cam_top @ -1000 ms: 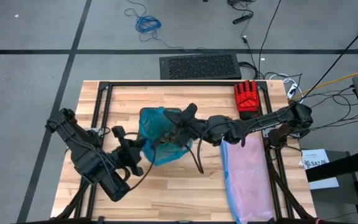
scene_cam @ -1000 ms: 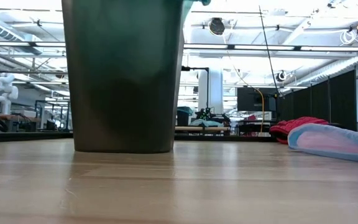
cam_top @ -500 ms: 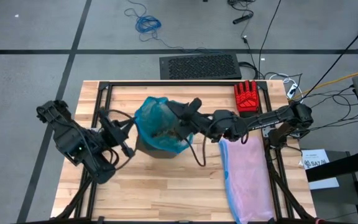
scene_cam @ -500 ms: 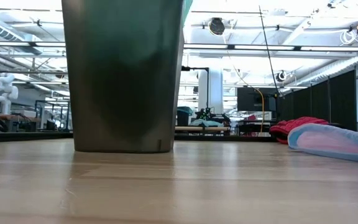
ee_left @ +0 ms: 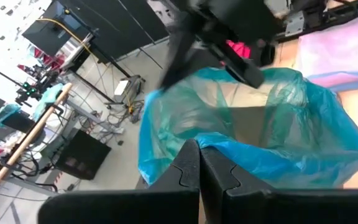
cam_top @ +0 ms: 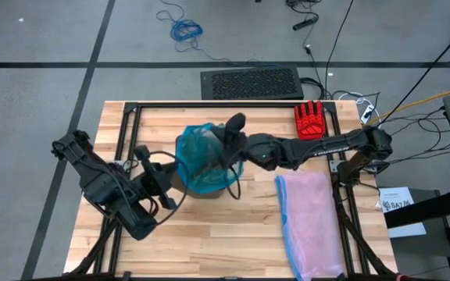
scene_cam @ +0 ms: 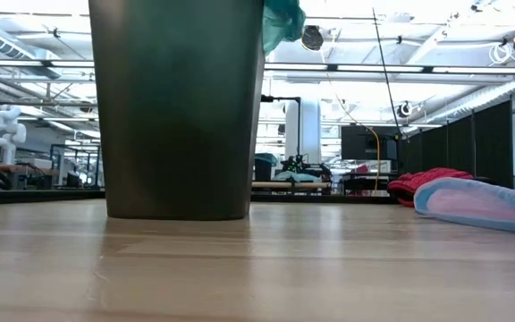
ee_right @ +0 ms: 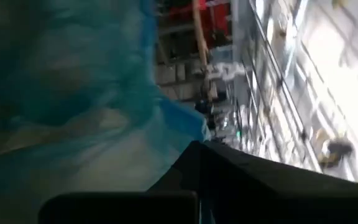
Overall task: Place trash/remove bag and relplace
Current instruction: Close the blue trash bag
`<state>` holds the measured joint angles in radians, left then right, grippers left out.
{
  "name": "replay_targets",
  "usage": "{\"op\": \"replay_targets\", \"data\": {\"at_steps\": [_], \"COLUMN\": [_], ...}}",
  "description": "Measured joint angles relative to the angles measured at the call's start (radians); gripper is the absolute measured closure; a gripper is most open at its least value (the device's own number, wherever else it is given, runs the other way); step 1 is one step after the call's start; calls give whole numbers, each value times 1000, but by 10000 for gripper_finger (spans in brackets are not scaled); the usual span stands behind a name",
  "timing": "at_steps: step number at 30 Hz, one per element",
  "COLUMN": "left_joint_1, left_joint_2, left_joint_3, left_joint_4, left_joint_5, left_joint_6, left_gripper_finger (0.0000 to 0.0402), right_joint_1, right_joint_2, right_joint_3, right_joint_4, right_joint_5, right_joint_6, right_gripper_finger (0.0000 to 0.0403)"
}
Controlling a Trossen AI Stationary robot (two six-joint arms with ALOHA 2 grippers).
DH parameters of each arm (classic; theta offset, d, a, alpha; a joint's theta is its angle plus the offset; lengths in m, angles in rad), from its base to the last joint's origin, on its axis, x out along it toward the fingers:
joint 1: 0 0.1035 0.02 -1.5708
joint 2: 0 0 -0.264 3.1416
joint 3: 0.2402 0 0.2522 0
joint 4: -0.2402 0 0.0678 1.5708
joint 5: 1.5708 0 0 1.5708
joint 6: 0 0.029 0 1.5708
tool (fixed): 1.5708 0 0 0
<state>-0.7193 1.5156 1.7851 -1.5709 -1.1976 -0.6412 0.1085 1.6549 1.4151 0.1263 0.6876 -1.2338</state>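
Looking down at the worktop [cam_top: 233, 234], the teal-green bag [cam_top: 203, 160] was sitting in the dark bin [scene_cam: 179, 107], its rim bunched up around the bin's mouth. The left tool [cam_top: 165, 178] was just beside the bin on the left arm's side, fingers [ee_left: 185, 177] pressed together right at the bag's near edge; couldn't really tell if any plastic was pinched between them. The right tool [cam_top: 226, 144] was over the bin's far-right rim, closed too, with teal plastic filling most of its wrist view.

Compared to half a second earlier: the left arm had swung back in toward the bin after being pulled out wider, and the right arm had straightened and reached further over the bin. From table height, a flap of the bag now hung over the bin's upper right corner, more of it than before. The bin itself hadn't budged.

The pink bag [cam_top: 311, 218] lay flat well to the right of the bin, and the red glove [cam_top: 311, 122] sat beyond that, near the worktop's back edge.
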Motion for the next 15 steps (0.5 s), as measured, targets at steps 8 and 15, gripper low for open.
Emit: {"op": "replay_targets", "data": {"at_steps": [8, 15], "left_joint_1": [7, 7], "left_joint_2": [2, 2], "left_joint_3": [0, 0], "left_joint_4": [0, 0], "left_joint_5": [15, 24], "left_joint_6": [-8, -9], "left_gripper_finger": [402, 402], "right_joint_1": [-2, 5], "right_joint_2": [-67, -81], "right_joint_3": [87, 248], "right_joint_4": [-27, -368], "right_joint_5": [25, -37], "right_joint_6": [110, 370], "right_gripper_finger": [345, 284]}}
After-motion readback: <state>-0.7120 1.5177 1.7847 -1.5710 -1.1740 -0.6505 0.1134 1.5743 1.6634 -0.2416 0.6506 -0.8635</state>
